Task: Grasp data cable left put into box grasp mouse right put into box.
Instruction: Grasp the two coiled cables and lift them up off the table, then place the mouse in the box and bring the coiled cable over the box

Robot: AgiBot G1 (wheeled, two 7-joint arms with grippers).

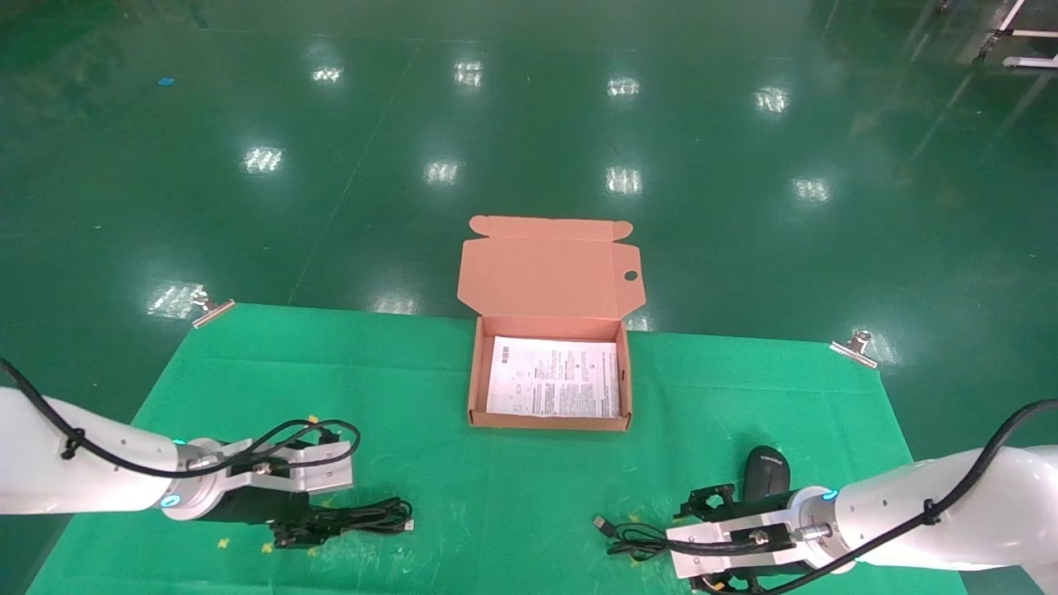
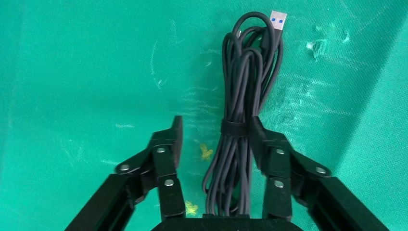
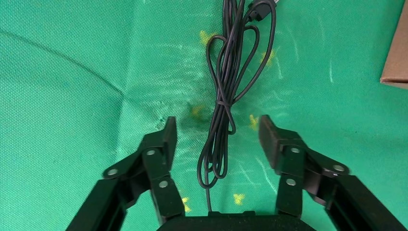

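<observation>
A: While our left end effector [image 2: 214, 137] straddles the data cable [image 2: 243, 106] with its jaws wide, both fingers still above the bundle and not yet touching it, we judge the grasp itself is the step in hand; we would close squarely across the strap, where the loops are bound, so no strand slips out.

B: Agreed; in the head view the data cable lies on the green surface [image 1: 496, 463] near our front-left, its silver plug [image 2: 278, 18] pointing toward the middle; the near edge is close, so we should lift straight up before swinging inward.

A: The box [image 1: 549, 423] sits mid-surface, lid flap standing open at the far side, only the white sheet [image 1: 554, 377] inside; there is open cloth between it and the cable, so we see room to carry across; we should clear the near wall and lower from above.

B: Further right, the mouse [image 1: 766, 473] rests beside our right arm, its cord [image 3: 226, 96] looped between the wide-open jaws of the right end effector [image 3: 216, 134], which grips nothing; that cord could trail later.
</observation>
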